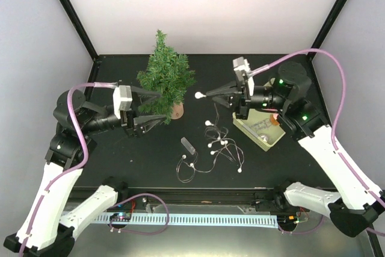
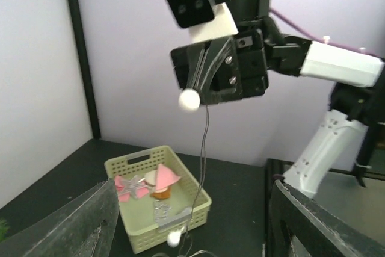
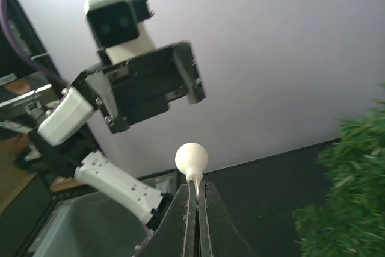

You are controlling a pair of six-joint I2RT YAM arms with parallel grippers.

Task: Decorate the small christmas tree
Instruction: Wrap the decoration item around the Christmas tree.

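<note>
Two level arms, left tool (image 1: 161, 106) wide, right tool (image 1: 208, 94) tight on bulb (image 1: 198, 95)

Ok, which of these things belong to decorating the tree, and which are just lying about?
For the job: small christmas tree; light string, one bulb pinched in the right gripper; basket of ornaments.
Lying about: white slotted cable duct at the near edge.

left arm (image 1: 96, 123), jaws spread wide, right arm (image 1: 278, 97), jaws pinched closed
</note>
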